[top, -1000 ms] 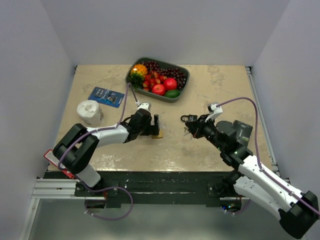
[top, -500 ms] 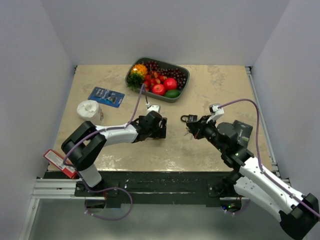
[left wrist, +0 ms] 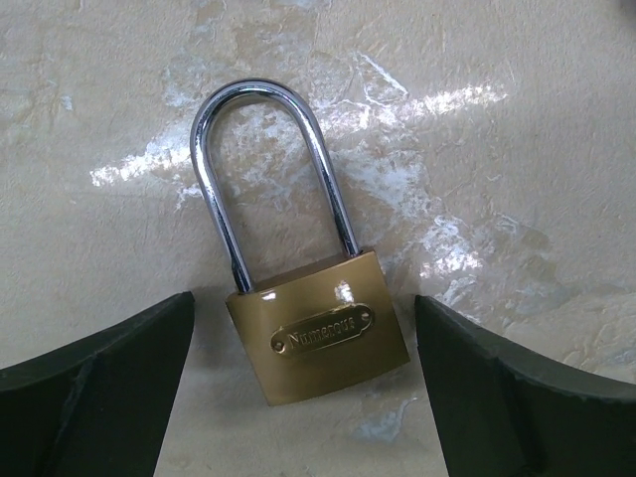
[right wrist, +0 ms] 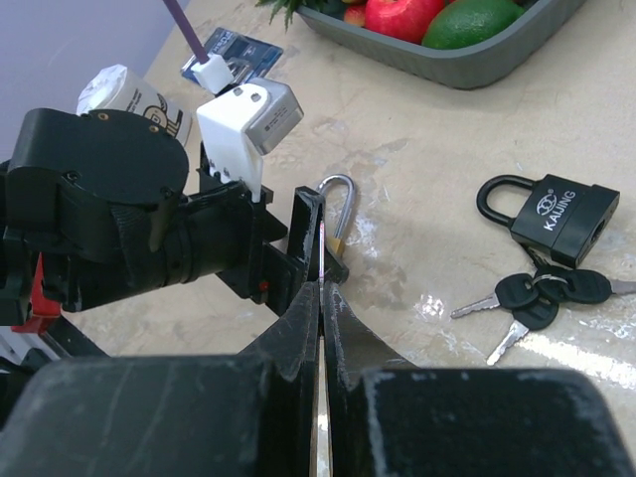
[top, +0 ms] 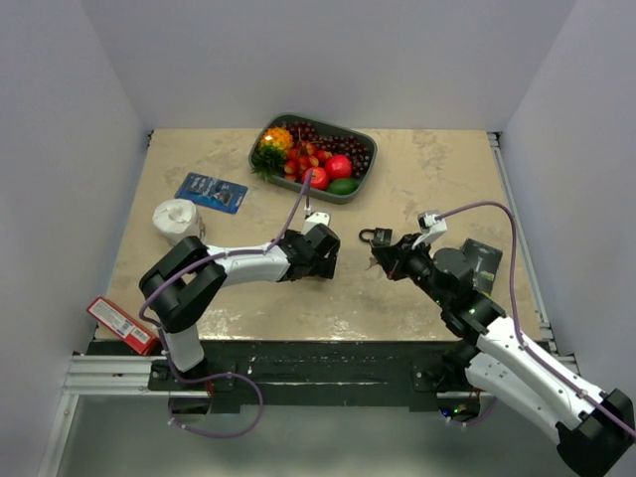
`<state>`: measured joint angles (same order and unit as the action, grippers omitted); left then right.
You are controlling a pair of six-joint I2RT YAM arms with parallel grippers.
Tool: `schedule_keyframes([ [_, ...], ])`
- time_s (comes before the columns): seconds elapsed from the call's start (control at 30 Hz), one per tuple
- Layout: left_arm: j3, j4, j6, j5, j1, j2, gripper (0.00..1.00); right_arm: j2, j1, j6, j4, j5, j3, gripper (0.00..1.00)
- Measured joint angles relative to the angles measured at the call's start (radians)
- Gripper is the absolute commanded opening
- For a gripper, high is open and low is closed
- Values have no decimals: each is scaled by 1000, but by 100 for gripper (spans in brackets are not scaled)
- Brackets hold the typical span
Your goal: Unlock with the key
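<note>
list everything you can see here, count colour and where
brass padlock: 1, gold, flat on table between left gripper fingers
black padlock: 1, black, table centre-right
key bunch: 1, black heads, by black padlock
fruit tray: 1, grey, far centre
blue packet: 1, blue, far left
white roll: 1, white, left
red packet: 1, red, near-left edge
table: 1, beige
left gripper: 1, black, open
right gripper: 1, black, shut on key
</note>
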<state>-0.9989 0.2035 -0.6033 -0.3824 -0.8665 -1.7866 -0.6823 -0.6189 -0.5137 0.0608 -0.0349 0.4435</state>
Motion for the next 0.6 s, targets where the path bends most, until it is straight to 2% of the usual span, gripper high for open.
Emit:
schedule_keyframes([
  [0.07, -8, 10, 3, -12, -7, -7, 91, 5, 0, -2, 2, 0, -5, 0],
  [0.3, -21, 21, -4, -14, -8, -16, 72, 25, 0, -11, 7, 1, -27, 0],
  [0.47, -18, 14, -4, -12, -10, -17, 69, 42, 0, -18, 6, 1, -34, 0],
  [0.53, -14, 9, -3, -12, -10, -17, 65, 54, 0, -18, 6, 1, -35, 0],
  [0.57, -12, 5, -3, -14, -10, -17, 62, 60, 0, -18, 5, 0, -35, 0],
  [0.6, -8, 1, -3, -15, -11, -16, 54, 64, 0, -18, 5, 0, -35, 0],
])
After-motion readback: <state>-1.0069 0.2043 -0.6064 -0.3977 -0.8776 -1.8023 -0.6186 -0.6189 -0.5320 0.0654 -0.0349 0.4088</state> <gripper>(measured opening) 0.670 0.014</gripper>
